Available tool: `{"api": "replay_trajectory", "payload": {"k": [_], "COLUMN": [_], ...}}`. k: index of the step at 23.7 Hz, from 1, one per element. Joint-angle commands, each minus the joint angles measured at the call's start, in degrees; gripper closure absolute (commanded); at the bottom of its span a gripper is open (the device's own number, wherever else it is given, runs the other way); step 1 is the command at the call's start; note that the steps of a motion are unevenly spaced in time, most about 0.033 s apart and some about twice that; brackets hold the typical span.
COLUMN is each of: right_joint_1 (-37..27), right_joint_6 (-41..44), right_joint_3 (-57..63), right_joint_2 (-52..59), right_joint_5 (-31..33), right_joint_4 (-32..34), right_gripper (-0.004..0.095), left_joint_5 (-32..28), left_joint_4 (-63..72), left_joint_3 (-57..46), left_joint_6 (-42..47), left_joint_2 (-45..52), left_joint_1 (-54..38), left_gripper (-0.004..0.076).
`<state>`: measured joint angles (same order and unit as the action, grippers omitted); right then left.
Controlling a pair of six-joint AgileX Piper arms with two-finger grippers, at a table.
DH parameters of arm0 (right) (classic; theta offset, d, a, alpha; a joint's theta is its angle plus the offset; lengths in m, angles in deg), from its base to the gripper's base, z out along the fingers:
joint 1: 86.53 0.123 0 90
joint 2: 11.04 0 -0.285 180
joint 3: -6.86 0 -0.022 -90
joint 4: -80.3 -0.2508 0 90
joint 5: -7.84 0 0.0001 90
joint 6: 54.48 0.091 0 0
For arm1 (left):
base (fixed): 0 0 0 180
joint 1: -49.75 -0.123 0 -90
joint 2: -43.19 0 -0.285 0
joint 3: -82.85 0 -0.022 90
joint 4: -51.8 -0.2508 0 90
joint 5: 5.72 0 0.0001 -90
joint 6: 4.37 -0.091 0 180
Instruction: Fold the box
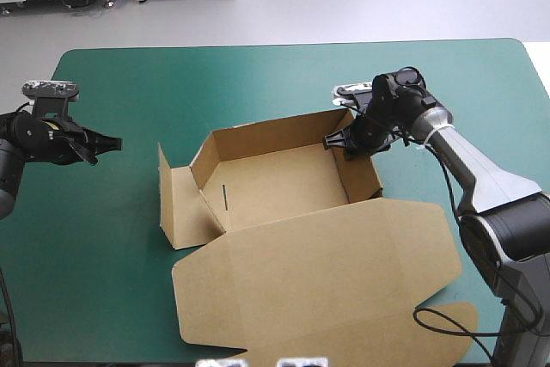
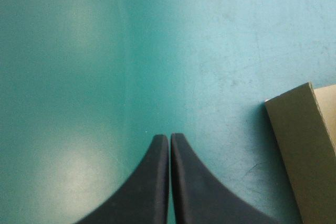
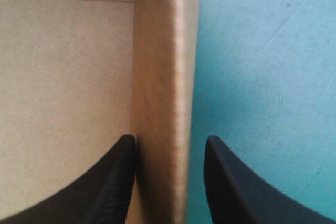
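Nearest to the camera, the flat lid [image 1: 318, 290] of the brown box [image 1: 275, 182] is spread on the teal-green cover [image 1: 103, 272], toward the near edge of the table. Behind it the open tray is seen about the middle of the table, with its far and right walls raised. A short slit [image 1: 224, 197] is cut in its floor. A side flap [image 1: 176, 208] is turned out from the tray's left end. The right gripper [image 1: 344, 141] is set astride the right wall [image 3: 160, 103]. Its black fingers [image 3: 118, 182] are held apart, one inside against the board, the other outside and clear of it. The left gripper [image 1: 110, 143] is held over bare cover, well apart from the flap, its fingers pressed together.
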<state>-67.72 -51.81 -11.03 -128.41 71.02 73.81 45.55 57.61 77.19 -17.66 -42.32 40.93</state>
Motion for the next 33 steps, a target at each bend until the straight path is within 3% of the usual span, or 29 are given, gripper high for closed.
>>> {"api": "replay_trajectory", "payload": {"k": [1,7,10,14,20,25,33], "right_joint_1": [-0.2,-0.2,-0.2,-0.2,-0.2,-0.2,-0.2], "right_joint_6": [-0.5,-4.6,-4.0,-0.7,-2.7,-4.3,-5.5], "right_joint_3": [-7.3,-21.0,-27.0,-30.5,-21.2,-9.6,-5.4], "right_joint_2": [2.9,2.9,2.9,5.7,9.4,7.2,3.8], "right_joint_5": [-0.2,4.3,8.4,8.4,8.4,8.4,8.4], "right_joint_4": [1.1,6.0,9.1,9.6,3.7,3.3,-1.4], "right_gripper": [0.0484,0.0484,0.0487,0.0489,0.049,0.049,0.049], "left_joint_5": [-2.3,-2.3,-2.3,-0.8,2.7,6.2,10.7], "left_joint_4": [0.5,0.6,1.0,1.0,1.2,6.2,6.5], "left_joint_3": [1.6,1.6,1.6,1.6,1.6,1.6,1.6], "left_joint_6": [0.0,0.0,0.0,0.0,0.1,0.2,0.5], "left_joint_2": [2.0,2.0,2.0,2.0,2.0,2.0,2.0], "left_joint_1": [-0.1,-0.1,-0.1,-0.1,-0.1,-0.1,-0.1], "left_gripper": [0.073,0.0732,0.0732,0.0732,0.0732,0.0732,0.0732]}}
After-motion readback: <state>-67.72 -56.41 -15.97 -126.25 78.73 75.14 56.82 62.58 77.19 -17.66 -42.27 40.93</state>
